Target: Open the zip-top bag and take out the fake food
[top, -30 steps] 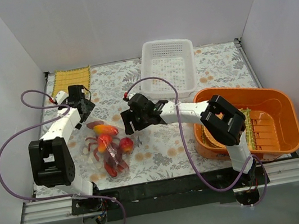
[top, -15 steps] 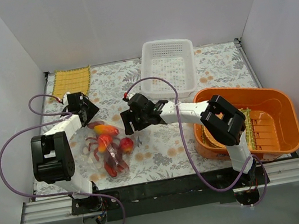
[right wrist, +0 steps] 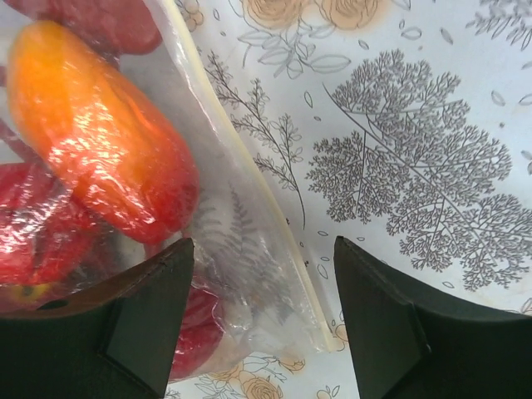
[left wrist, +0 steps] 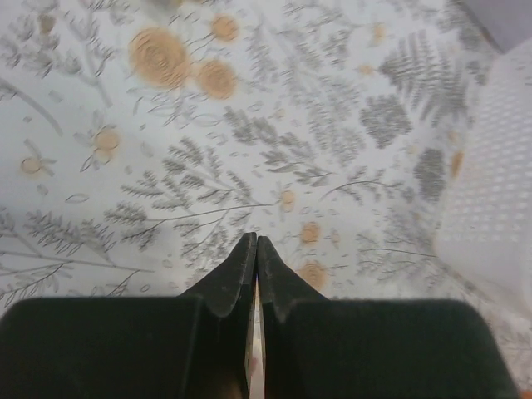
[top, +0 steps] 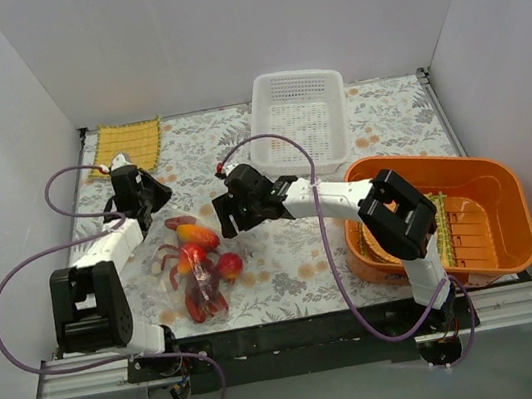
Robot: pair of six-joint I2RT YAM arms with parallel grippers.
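The zip-top bag (top: 194, 270) lies flat on the flowered table, left of centre. Through its clear film show the fake food pieces: an orange-yellow fruit (top: 196, 236), a round red fruit (top: 228, 264) and a red lobster (top: 168, 259). My left gripper (top: 153, 199) hovers just beyond the bag's far left corner. Its jaws are shut tip to tip (left wrist: 256, 239) over bare tablecloth, and no bag shows there. My right gripper (top: 226, 218) is open at the bag's right edge. In the right wrist view its fingers (right wrist: 262, 245) straddle the bag's corner and zip strip (right wrist: 249, 174), beside the orange fruit (right wrist: 100, 141).
A white perforated basket (top: 298, 113) stands at the back centre. An orange tub (top: 492, 189) sits at the right with a yellow slatted mat inside. A yellow woven mat (top: 125, 143) lies at the back left. White walls enclose the table.
My left gripper has shut and swung back and to the right, slightly away from the bag. The bag and its food have shifted slightly towards the near edge. The right gripper has barely moved.
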